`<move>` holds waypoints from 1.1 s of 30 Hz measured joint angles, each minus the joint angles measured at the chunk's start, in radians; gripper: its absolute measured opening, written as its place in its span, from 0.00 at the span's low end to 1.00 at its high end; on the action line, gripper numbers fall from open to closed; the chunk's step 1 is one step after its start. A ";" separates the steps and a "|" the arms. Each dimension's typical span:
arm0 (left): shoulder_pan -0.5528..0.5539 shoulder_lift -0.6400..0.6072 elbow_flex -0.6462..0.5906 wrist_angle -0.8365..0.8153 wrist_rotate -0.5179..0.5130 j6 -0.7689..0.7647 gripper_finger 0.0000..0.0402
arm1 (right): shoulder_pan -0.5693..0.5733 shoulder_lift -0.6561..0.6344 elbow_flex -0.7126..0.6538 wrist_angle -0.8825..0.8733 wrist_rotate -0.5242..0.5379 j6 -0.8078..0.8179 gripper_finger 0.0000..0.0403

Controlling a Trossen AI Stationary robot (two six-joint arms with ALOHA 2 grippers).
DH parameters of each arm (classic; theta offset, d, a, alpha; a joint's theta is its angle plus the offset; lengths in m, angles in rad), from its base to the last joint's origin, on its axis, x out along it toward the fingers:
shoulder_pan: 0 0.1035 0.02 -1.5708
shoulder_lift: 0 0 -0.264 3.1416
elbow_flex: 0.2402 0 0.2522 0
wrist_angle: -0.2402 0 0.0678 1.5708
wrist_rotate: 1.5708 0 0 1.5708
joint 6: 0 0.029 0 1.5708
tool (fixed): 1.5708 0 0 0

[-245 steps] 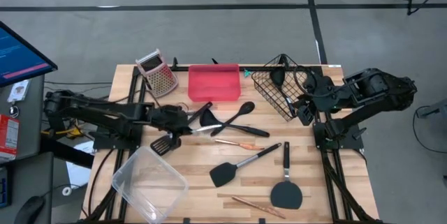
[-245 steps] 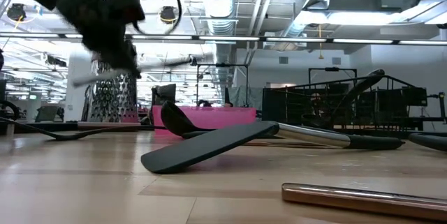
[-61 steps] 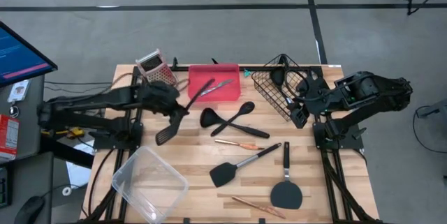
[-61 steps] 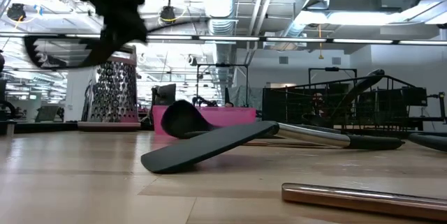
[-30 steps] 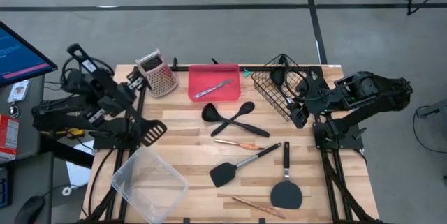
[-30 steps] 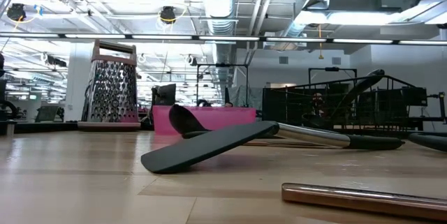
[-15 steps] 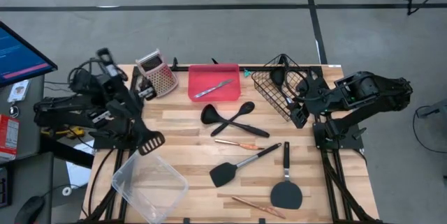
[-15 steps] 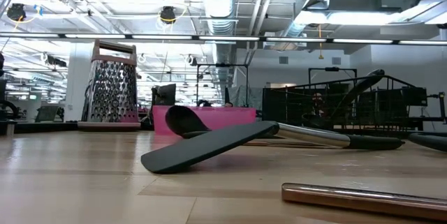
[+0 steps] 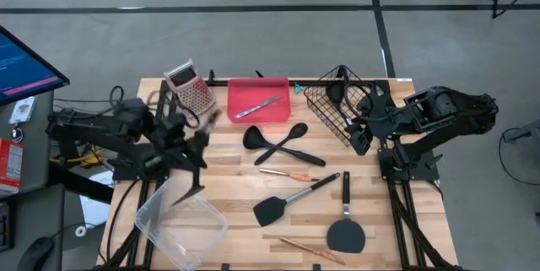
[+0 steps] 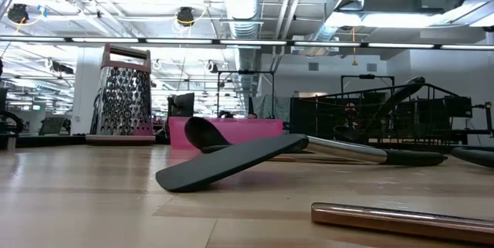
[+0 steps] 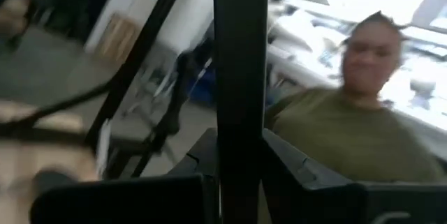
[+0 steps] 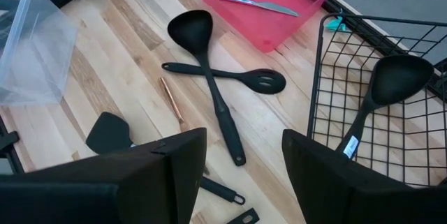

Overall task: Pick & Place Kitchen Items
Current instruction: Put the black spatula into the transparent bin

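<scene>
Left pincer (image 9: 187,140) grips a slotted turner (image 9: 191,180) above the clear tub (image 9: 180,224) at the worktop's near-left corner; next, release inside.

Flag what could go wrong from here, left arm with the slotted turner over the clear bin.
The left gripper holds the slotted turner by its handle, head just over the clear container's rim: it may catch the wall or drop outside. The box grater stands close beside that arm and could be knocked. The right gripper waits by the wire basket.
</scene>
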 joint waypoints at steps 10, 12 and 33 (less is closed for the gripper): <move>-0.191 0.001 0.000 -0.308 -0.269 0.085 0.12 | 0.000 0.000 0.000 0.005 0.001 0.000 0.47; -0.232 0.003 0.000 -0.378 -0.329 0.086 0.12 | -0.002 0.000 0.000 0.006 0.001 0.000 0.47; -0.651 0.016 -0.040 -0.533 -0.938 0.091 0.12 | -0.031 0.000 0.000 0.018 0.027 0.008 0.47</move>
